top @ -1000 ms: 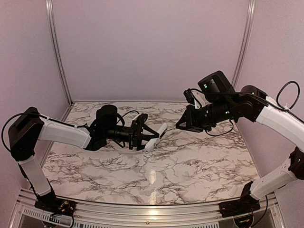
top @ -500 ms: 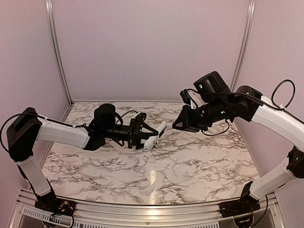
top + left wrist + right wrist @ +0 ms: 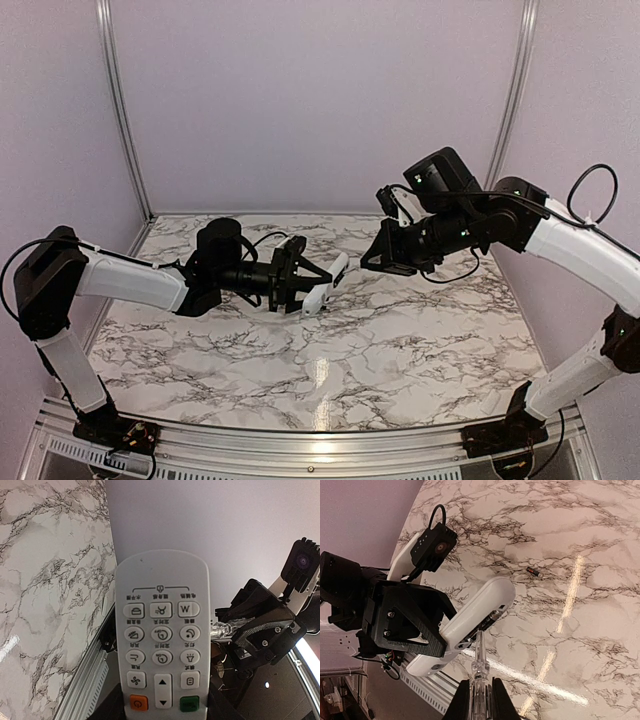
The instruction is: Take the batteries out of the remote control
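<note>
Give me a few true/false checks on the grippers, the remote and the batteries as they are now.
1. The left gripper holds the remote control clear of the table. True.
2. The right gripper is open and empty. False: it is shut on a thin clear tool.
3. A battery lies loose on the table. True.
4. The remote control's buttons face the right wrist camera. False: they face the left wrist camera; the right wrist camera sees its back.
</note>
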`<act>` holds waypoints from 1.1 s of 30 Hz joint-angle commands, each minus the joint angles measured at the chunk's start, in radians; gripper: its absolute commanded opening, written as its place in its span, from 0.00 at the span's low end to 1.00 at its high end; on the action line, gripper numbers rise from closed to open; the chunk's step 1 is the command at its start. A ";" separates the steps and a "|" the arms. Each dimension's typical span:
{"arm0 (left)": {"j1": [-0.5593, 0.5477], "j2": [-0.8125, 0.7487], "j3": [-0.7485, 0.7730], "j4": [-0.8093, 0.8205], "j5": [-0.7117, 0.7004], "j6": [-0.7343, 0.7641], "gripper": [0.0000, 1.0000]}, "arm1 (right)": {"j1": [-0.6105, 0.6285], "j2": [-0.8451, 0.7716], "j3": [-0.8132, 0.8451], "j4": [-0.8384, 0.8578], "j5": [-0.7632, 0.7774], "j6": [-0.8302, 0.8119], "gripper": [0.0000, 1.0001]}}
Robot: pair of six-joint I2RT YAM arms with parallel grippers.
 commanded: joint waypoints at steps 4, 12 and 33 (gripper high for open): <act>-0.002 -0.024 -0.013 0.095 0.006 -0.011 0.00 | -0.004 0.024 0.039 -0.003 0.004 0.005 0.00; 0.012 -0.024 -0.047 0.181 0.005 -0.066 0.00 | -0.005 0.057 0.052 -0.015 -0.006 -0.011 0.00; 0.056 0.025 -0.146 0.317 0.005 -0.120 0.00 | -0.033 0.147 0.067 0.047 -0.034 -0.086 0.00</act>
